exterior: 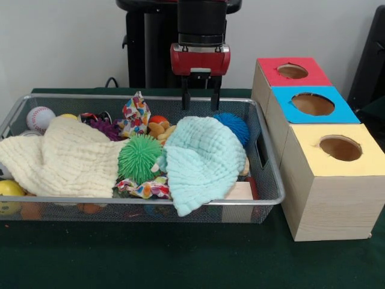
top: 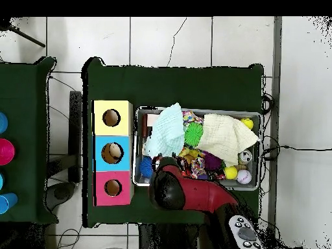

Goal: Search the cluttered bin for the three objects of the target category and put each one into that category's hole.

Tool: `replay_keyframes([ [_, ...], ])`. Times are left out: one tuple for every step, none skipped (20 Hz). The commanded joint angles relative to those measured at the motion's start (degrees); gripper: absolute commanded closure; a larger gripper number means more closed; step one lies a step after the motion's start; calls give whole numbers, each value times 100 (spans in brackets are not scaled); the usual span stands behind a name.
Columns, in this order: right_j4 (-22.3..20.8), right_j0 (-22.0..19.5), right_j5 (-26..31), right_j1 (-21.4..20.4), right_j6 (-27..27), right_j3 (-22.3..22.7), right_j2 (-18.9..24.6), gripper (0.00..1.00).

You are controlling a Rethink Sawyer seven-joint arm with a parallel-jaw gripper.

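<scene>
We see the gripper (exterior: 200,96) hanging released and empty over the wire bin (exterior: 267,180) — the mint cloth (exterior: 201,159) at its 6 o'clock, the blue spiky ball (exterior: 236,126) at 4.

A plain white wall (exterior: 60,42) stands behind the table. The table has a dark green cloth top (exterior: 150,259). From above, the floor is made of big pale grey tiles (top: 168,39) with dark lines between them. Thin black cables (top: 295,149) lie on the floor. A second green table (top: 23,84) stands to one side, with blue and pink round cups (top: 5,150) at its edge
</scene>
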Motion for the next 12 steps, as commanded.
replay_keyframes([
  [66, 419, 1769, -27, 394, -402, -460, 0],
  [41, 408, 1837, -48, 342, -413, -458, 0],
  [46, 407, 1905, -63, 351, -412, -469, 0],
  [33, 414, 1975, -80, 357, -440, -484, 0],
  [14, 415, 2012, -89, 370, -462, -495, 0],
  [-2, 406, 1984, -57, 396, -516, -484, 0],
  [-25, 407, 1959, -35, 425, -549, -506, 0],
  [-42, 442, 1846, 29, 512, -640, -571, 0],
  [-69, 455, 1808, 72, 548, -690, -599, 0],
  [-125, 482, 1663, 186, 590, -804, -650, 0],
  [-139, 458, 1637, 250, 595, -847, -632, 0],
  [-160, 426, 1597, 351, 570, -928, -602, 0],
])
